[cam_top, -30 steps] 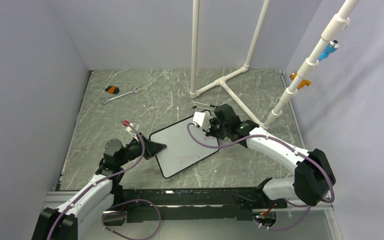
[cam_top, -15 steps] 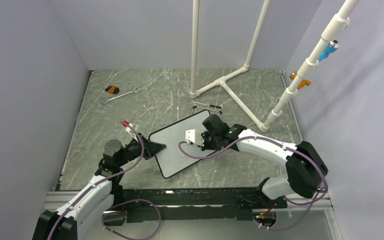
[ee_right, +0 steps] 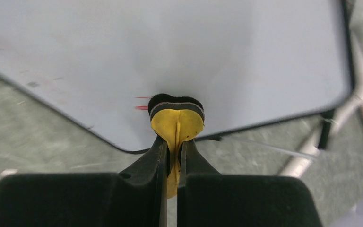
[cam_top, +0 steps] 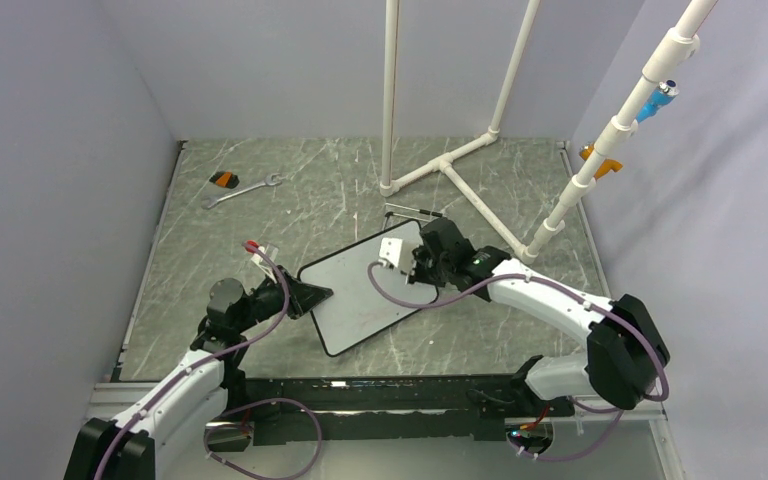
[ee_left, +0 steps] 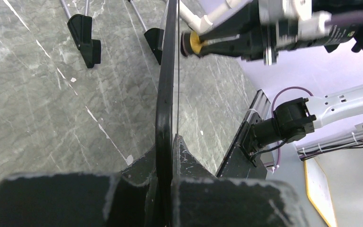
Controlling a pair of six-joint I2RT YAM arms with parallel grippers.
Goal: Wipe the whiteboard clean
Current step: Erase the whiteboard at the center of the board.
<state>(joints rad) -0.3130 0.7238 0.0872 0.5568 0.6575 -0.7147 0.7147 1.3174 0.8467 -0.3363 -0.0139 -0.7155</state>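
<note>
- Far left corner of the table: a wrench [cam_top: 243, 190] with a small orange-and-black object [cam_top: 223, 179] beside it, well away from the work. We leave both alone.
- Left gripper [ee_left: 168, 146]: its jaws are closed tight on the whiteboard's black frame at the board's left edge. Seen edge-on from the wrist, the frame runs straight up between the two pads. We judge its job is to brace, so the grip should stay firm against each stroke.
- The whiteboard [cam_top: 365, 295] sits about mid-table, skewed to the table's edges, with its wire stand feet [ee_left: 86, 38] toward the far side. Most of the face looks wiped.
- Short red marks [ee_right: 142, 102] remain just left of the eraser, near the board's edge. A faint reddish smear may also lie lower on the face, but it is too dim to be sure.
- Right gripper [ee_right: 171, 146]: pinched nearly closed on a yellow eraser [ee_right: 177, 118], whose black felt is against the board.
- To do this step well, we would keep the felt flat, press lightly, sweep left over the red marks and stop short of the frame.
- Right and far side: a white PVC pipe stand [cam_top: 440, 165] is close to the right arm. Strokes should mind it.
</note>
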